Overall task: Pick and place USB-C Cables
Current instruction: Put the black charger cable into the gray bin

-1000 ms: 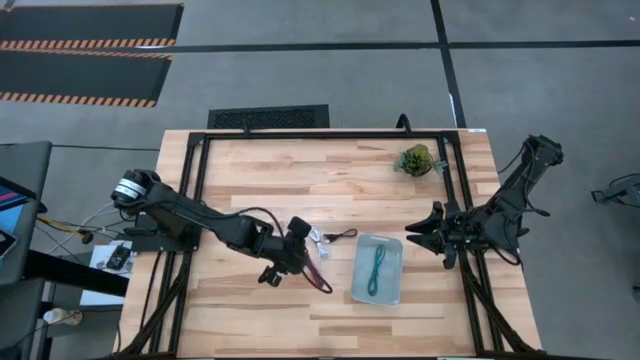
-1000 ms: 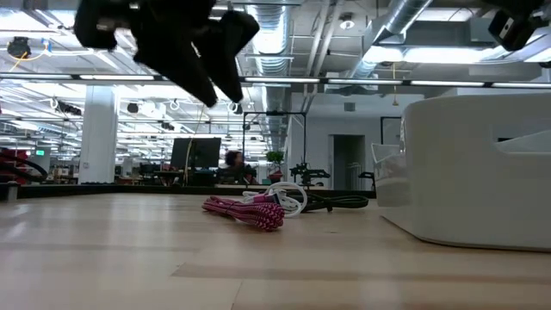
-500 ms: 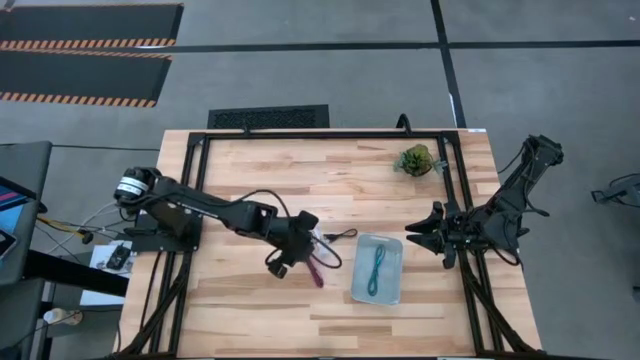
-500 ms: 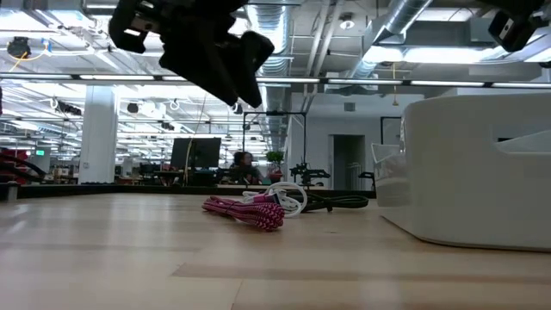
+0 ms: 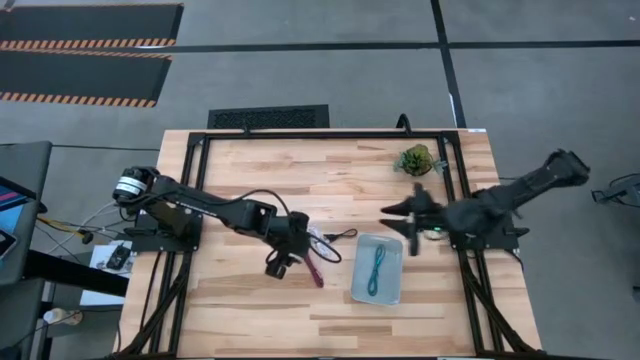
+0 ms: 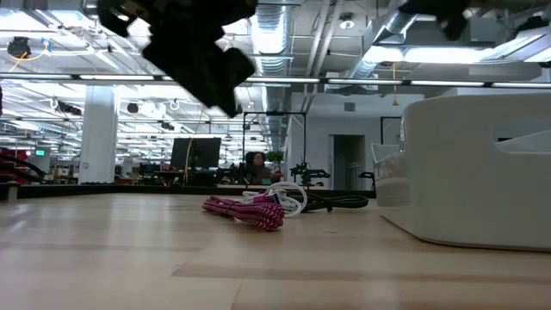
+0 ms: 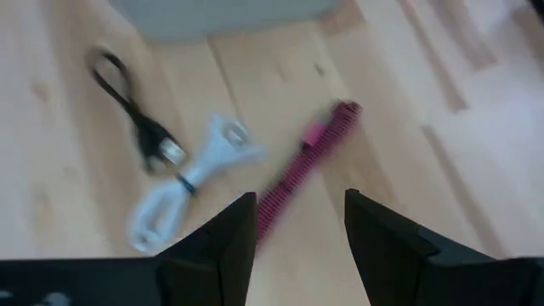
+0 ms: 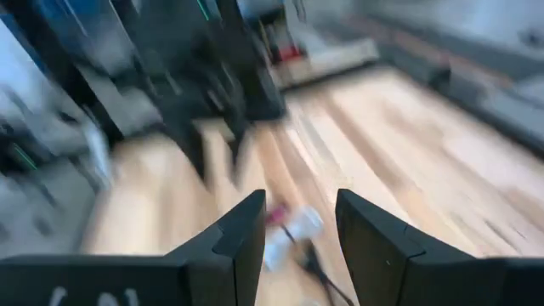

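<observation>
The right gripper (image 5: pixel 398 222), open and empty, had swung over the table toward the cables; the left gripper (image 7: pixel 293 223) hovered open above the red cable (image 7: pixel 308 166).

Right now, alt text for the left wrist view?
Open left gripper hovers over the dark red cable on the wooden table. The white cable and black cable lie beside it.

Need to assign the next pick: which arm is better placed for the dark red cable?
Left. Its open left gripper hangs just above the dark red cable; the right gripper is farther off, beyond the tray.
</observation>
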Action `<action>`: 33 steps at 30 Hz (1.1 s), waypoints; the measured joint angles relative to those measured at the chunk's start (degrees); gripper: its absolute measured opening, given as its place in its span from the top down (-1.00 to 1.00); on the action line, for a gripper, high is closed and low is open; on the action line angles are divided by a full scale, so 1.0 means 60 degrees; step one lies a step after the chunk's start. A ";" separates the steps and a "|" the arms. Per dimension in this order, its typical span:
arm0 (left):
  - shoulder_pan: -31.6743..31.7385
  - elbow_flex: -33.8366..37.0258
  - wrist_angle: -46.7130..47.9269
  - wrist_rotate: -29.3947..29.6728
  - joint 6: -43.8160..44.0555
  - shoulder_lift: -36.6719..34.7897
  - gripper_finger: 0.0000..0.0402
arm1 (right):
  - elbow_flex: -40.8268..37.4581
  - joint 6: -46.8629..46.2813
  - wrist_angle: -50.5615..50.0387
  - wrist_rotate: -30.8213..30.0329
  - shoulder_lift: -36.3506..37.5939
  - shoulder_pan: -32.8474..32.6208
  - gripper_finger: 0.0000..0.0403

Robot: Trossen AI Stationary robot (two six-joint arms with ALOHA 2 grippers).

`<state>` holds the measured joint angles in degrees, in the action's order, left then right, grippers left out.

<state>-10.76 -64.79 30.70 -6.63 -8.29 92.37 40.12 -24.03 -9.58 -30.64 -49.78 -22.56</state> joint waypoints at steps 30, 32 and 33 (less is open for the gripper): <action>-0.1465 0.0007 0.2080 0.1413 0.1997 -0.1284 0.19 | 0.5341 0.2874 -0.3330 0.4464 -0.9569 0.3439 -0.40; -0.1465 0.0007 0.2090 0.1414 0.2017 -0.1284 0.19 | 0.5416 0.3023 -0.3647 0.4493 -0.9785 0.3478 -0.40; -0.1465 0.0015 0.2076 0.1417 0.2017 -0.1284 0.19 | 0.5429 0.3103 -0.3644 0.4561 -0.9897 0.3481 -0.40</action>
<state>-19.55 -64.70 43.15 1.87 3.81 84.66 72.70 -5.41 -31.44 -3.27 -109.16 -1.68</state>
